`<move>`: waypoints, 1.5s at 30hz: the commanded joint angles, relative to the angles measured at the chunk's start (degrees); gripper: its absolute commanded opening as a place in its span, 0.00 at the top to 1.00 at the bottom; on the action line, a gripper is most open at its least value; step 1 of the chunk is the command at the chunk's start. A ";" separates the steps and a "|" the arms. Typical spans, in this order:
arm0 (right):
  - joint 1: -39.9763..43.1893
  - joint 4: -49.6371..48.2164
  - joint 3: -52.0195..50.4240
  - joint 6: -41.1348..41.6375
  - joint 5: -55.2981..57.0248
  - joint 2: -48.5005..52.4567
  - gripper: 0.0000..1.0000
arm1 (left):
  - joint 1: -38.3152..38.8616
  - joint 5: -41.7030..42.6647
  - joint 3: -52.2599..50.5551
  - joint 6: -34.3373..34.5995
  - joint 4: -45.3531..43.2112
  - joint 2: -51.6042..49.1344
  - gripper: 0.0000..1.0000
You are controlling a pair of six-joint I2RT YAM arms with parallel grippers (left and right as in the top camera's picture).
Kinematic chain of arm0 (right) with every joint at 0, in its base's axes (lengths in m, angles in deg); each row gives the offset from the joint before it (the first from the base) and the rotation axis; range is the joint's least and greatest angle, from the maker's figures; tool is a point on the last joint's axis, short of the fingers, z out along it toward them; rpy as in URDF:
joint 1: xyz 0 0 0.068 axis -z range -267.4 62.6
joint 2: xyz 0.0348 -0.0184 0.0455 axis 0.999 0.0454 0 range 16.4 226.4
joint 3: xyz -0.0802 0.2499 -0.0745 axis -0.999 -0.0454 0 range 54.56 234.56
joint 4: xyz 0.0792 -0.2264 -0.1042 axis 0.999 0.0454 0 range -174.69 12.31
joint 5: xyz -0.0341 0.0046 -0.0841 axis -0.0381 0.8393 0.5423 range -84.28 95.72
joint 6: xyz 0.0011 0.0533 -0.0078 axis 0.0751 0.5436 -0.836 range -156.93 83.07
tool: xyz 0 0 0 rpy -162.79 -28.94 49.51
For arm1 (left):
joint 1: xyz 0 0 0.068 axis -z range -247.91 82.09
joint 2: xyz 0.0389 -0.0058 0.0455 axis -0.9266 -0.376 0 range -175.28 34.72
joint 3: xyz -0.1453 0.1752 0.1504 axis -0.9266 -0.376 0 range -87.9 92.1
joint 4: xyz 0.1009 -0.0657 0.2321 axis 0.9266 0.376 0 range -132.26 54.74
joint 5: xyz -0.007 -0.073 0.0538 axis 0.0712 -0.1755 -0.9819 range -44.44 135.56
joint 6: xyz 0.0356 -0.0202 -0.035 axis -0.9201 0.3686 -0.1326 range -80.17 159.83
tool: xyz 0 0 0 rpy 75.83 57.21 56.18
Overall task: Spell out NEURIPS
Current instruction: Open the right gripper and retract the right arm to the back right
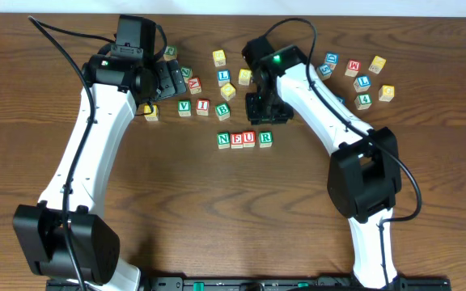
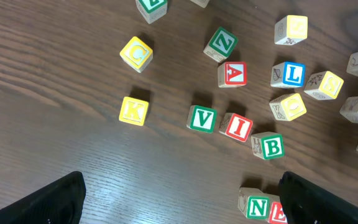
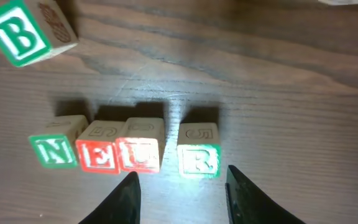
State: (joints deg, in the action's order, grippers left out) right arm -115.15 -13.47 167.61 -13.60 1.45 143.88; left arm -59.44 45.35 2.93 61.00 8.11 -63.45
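On the dark wood-grain bench, I am seeing the N cube, E cube, U cube and R cube sitting in a row, with R slightly apart from U. Beyond that row, loose cubes are lying scattered toward the far edge. The red I cube is sitting beyond-left of the row, between the V cube and B cube. Nearer than the row, bare wood is stretching between both arms. The right pincer is hovering just beside the row's R end, spread and pinching nothing. The left pincer is hanging beyond-left of the row, spread wide.
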 commanded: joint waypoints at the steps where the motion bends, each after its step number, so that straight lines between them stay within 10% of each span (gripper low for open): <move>1: 0.85 1.46 4.31 -2.56 0.92 -0.52 0.57 | -0.04 -0.48 -0.72 0.52 0.15 -0.81 0.03; 45: 9.44 3.34 25.16 -4.50 3.91 -0.37 0.38 | -0.04 -0.48 -0.72 0.52 0.11 -0.81 0.02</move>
State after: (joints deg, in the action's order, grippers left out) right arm -109.05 -10.12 191.65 -18.13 3.46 143.88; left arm -59.44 45.37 2.91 61.02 8.11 -63.45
